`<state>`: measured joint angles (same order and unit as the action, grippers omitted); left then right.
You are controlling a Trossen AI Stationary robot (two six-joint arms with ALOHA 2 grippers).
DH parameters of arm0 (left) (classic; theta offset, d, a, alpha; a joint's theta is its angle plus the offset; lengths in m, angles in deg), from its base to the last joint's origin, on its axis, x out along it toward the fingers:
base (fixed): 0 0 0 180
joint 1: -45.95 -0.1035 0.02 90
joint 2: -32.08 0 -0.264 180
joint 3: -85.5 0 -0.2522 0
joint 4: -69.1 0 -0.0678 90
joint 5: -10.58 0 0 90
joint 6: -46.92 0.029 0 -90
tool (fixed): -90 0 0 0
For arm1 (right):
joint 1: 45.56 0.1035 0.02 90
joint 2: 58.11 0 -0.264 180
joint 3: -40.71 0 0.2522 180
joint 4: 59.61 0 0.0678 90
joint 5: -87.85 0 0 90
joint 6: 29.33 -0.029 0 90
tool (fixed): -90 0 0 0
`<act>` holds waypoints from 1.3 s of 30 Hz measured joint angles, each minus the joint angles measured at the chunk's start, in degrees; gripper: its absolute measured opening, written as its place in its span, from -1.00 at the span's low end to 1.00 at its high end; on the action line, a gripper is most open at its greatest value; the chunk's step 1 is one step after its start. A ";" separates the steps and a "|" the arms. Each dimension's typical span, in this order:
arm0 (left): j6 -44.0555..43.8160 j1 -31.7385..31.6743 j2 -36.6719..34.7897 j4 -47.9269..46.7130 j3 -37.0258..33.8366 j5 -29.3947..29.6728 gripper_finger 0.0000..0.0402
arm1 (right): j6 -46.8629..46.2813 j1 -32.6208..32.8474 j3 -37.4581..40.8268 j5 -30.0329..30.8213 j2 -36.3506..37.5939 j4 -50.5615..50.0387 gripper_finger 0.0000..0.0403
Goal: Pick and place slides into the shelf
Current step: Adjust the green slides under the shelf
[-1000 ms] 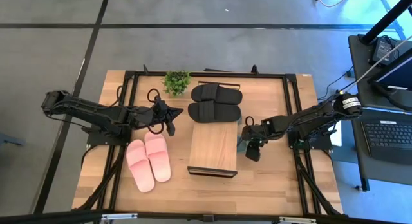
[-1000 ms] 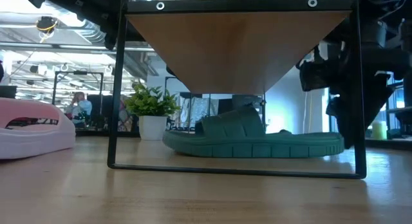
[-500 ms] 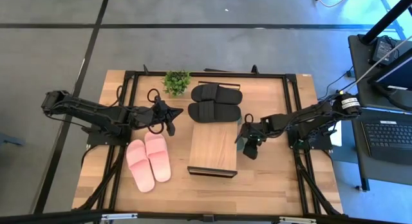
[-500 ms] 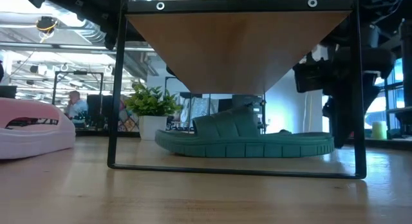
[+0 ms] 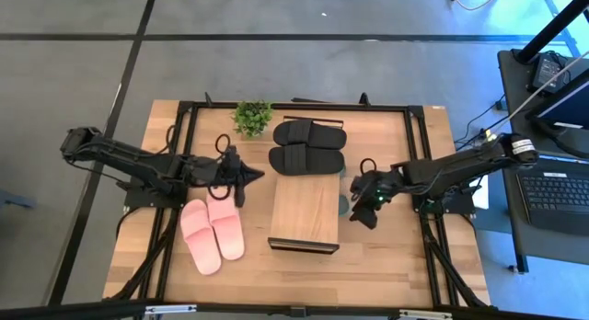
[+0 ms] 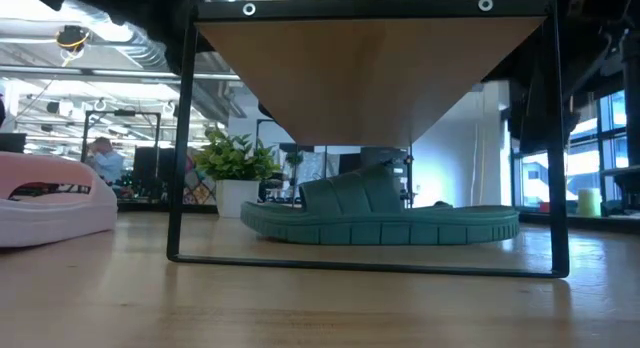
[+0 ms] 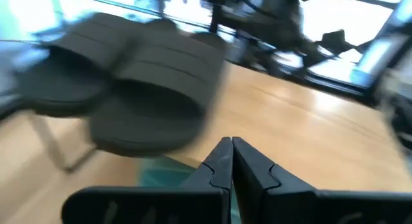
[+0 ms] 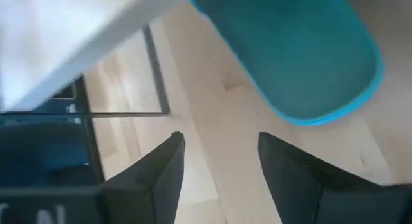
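A dark green slide (image 6: 380,216) lies on the counter (image 5: 386,256) under the shelf (image 5: 305,210), its end poking out on the right side. Just beside it hovers the right gripper (image 5: 368,199), fingers half open and empty. The left gripper (image 5: 241,176), fingers pinched shut on nothing, sits between the pink slides (image 5: 213,230) and the black slides (image 5: 308,145). The foam looks light, springy and grippy; the wide strap seems the best hold.

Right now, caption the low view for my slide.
Table-level view: a dark green slide lies under the shelf, a pink slide at the edge and a potted plant behind.
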<state>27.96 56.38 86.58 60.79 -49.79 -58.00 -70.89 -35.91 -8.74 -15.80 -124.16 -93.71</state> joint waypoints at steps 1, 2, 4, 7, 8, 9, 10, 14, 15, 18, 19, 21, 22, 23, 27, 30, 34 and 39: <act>-0.08 0.83 0.00 -0.67 0.04 -1.94 -0.98 | -0.04 0.30 0.01 0.65 0.62 -0.02 -0.01; -0.54 1.71 0.08 -1.44 0.04 -3.58 -0.98 | -0.04 0.45 0.01 1.52 1.14 -0.11 -0.01; -3.53 3.61 0.90 -2.77 0.04 -4.91 -0.98 | -0.02 0.65 0.01 2.45 1.81 -0.56 -0.01; -8.31 6.59 3.26 -5.54 0.04 -4.87 -0.98 | 0.02 0.65 0.01 2.75 2.09 -1.03 -0.01; -9.81 7.49 4.28 -6.70 0.04 -4.84 -0.98 | 0.08 0.67 0.01 2.75 2.09 -1.14 -0.01; -11.37 8.38 5.29 -7.96 0.03 -4.84 -0.98 | 0.09 0.67 0.01 2.76 2.09 -1.31 -0.01; -12.82 9.18 6.43 -8.40 0.02 -4.77 -0.98 | 0.21 0.65 0.01 2.77 2.09 -1.64 -0.01; -15.01 11.57 11.83 -8.36 0.04 -2.75 -0.98 | 2.71 0.65 0.01 5.03 2.09 -2.30 -0.01; -14.99 12.03 13.39 -8.07 0.04 -1.42 -0.98 | 3.11 0.65 0.01 6.08 2.09 -2.34 -0.01; -14.54 12.89 17.83 -7.98 0.04 0.92 -0.98 | 4.64 0.65 0.01 8.57 2.09 -2.36 -0.01; -14.60 13.02 19.21 -7.74 0.04 1.00 -0.98 | 5.22 0.63 0.01 8.83 2.09 -2.38 -0.01; -15.37 13.03 21.85 -6.59 0.04 0.96 -0.98 | 6.60 0.64 0.12 8.84 2.09 -2.26 -0.01; -15.42 13.04 23.16 -5.50 0.04 1.00 -0.98 | 7.69 0.65 0.37 9.01 2.09 -2.07 -0.01; -15.39 13.04 24.34 -4.48 0.04 1.00 -0.98 | 8.73 0.66 0.66 9.78 2.09 -2.14 -0.01; -15.06 13.04 28.38 0.08 0.04 1.79 -0.98 | 10.81 0.63 2.93 12.50 2.07 -0.33 -0.01; -14.89 13.22 29.53 2.88 0.04 3.69 -0.98 | 11.26 0.64 5.27 12.54 2.07 3.08 -0.01; -11.49 13.90 29.53 5.93 0.02 8.09 -0.98 | 10.97 0.63 8.03 12.57 2.07 8.26 -0.01; -5.44 13.93 29.51 8.56 0.00 11.90 -0.98 | 12.14 0.10 10.93 12.76 2.07 16.73 -0.01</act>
<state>22.52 70.31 116.09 69.35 -49.80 -46.10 -58.75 -35.81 2.19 -3.04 -122.10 -76.97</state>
